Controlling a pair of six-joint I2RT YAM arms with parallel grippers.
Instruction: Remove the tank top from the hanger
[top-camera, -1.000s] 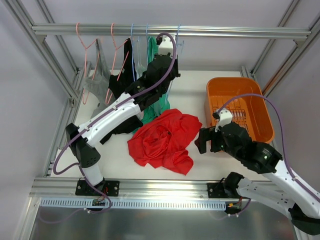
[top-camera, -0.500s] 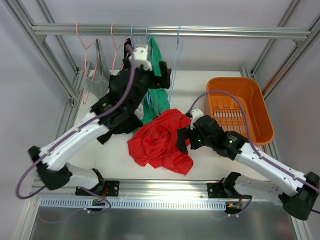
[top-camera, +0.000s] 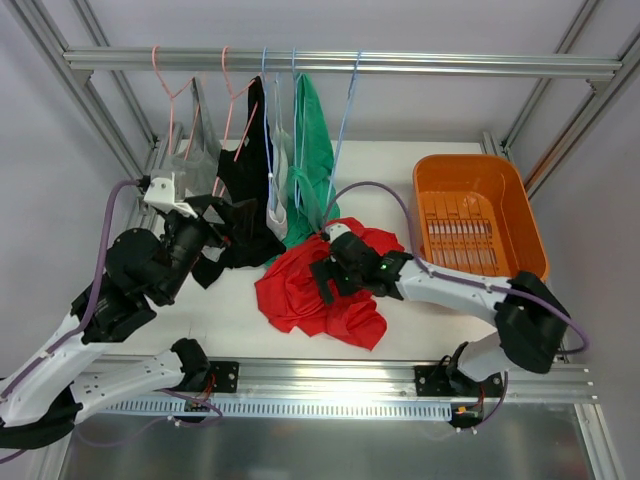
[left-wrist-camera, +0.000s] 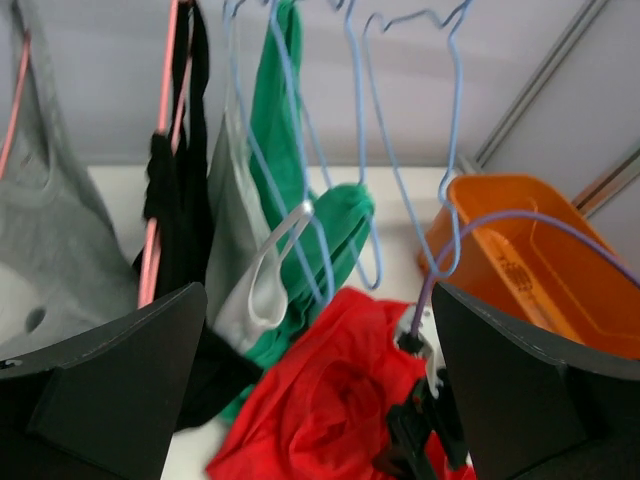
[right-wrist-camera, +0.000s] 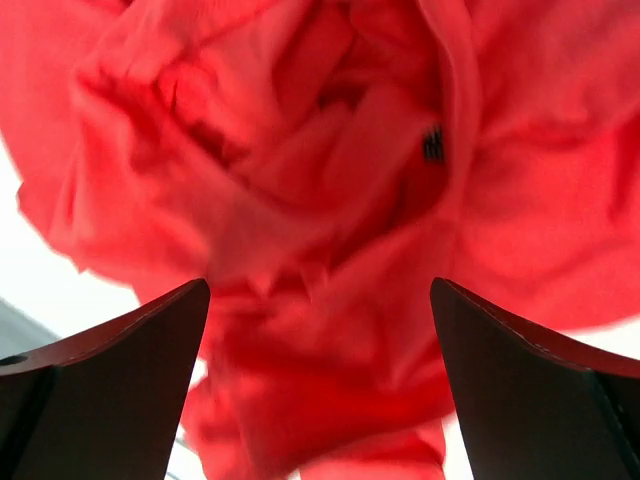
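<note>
The red tank top (top-camera: 285, 290) lies crumpled on the white table (top-camera: 400, 180), off every hanger, in front of the hanging row and to the left of the orange basket (top-camera: 468, 160), only a small gap from it. Its far edge sits just beside the lower end of the green garment (top-camera: 318, 140). The right gripper (right-wrist-camera: 320, 285) hangs directly over the red cloth with its fingers spread wide. The wrist view shows folds of red fabric filling the gap between them, and contact cannot be confirmed. The left gripper (left-wrist-camera: 318, 290) is raised at the left side of the table and faces the hanging row. Its fingers are fully spread and nothing is between them. On the rail (top-camera: 340, 62), from left to right, hang a grey tank top (top-camera: 205, 150) and a black garment (top-camera: 255, 150) on pink hangers, then a pale garment (left-wrist-camera: 235, 240) and the green one on blue hangers. One blue wire hanger (left-wrist-camera: 455, 150) at the right end of the row carries nothing.
</note>
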